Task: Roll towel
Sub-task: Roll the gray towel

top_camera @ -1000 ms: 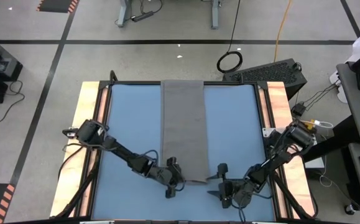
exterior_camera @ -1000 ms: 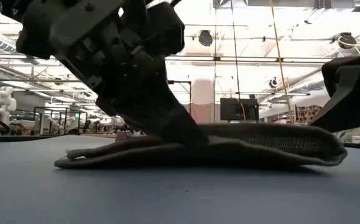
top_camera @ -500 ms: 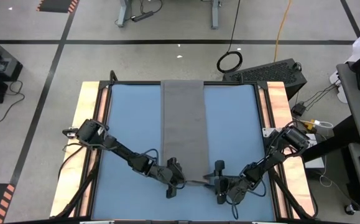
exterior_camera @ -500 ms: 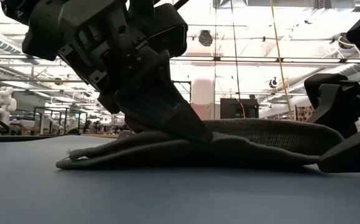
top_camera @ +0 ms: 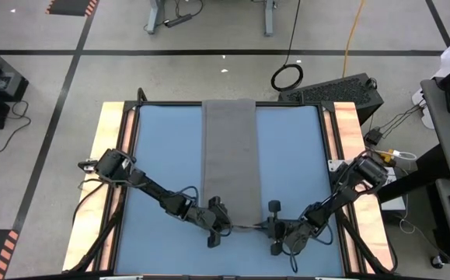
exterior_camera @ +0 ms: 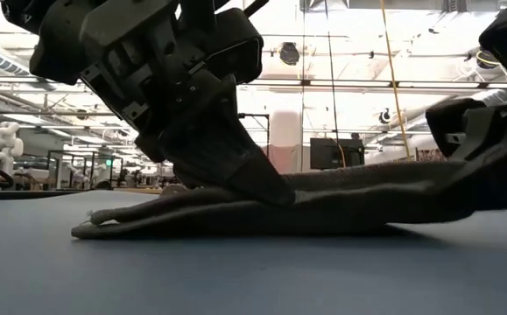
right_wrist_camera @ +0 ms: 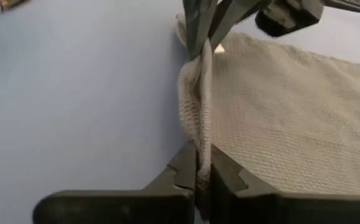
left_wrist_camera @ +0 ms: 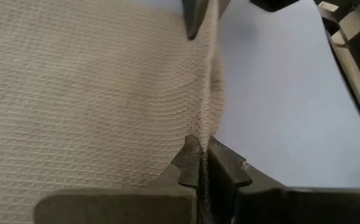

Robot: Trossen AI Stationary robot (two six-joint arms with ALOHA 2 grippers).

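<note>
The dark grey towel [top_camera: 228, 155] lies flat as a long strip down the middle of the blue table, from the far edge toward the near edge. My left gripper [top_camera: 223, 225] is shut on its near edge near the middle. My right gripper [top_camera: 265, 227] is shut on the same edge at the right corner. In the low view the towel's near end [exterior_camera: 341, 206] rises a little off the table between the left gripper [exterior_camera: 275, 192] and the right gripper [exterior_camera: 489, 188]. My left gripper pinches the towel's near edge [left_wrist_camera: 203, 127] between its two fingers, close to the middle. It comes slanting down from the table's left. The cloth stands up as a narrow ridge at the fingertips; the rest lies on the table. My right gripper pinches the towel's near edge [right_wrist_camera: 195, 134] between its two fingers at the right corner, slanting down from the table's right. A gathered fold of cloth runs from its fingertips to the left gripper [right_wrist_camera: 201, 25]. How many layers it has, I cannot tell.
Bare blue tabletop [top_camera: 166, 163] lies on both sides of the towel strip. Wooden rails [top_camera: 108, 171] run along the table's left and right edges. A black case [top_camera: 341, 89] and a cable ring [top_camera: 287, 76] lie on the floor beyond the far edge.
My right gripper has moved toward the table's left, up to the towel's near right corner, and has shut on the edge there. That corner is now gathered into a raised fold between the two grippers. The rest of the towel has stayed flat.
</note>
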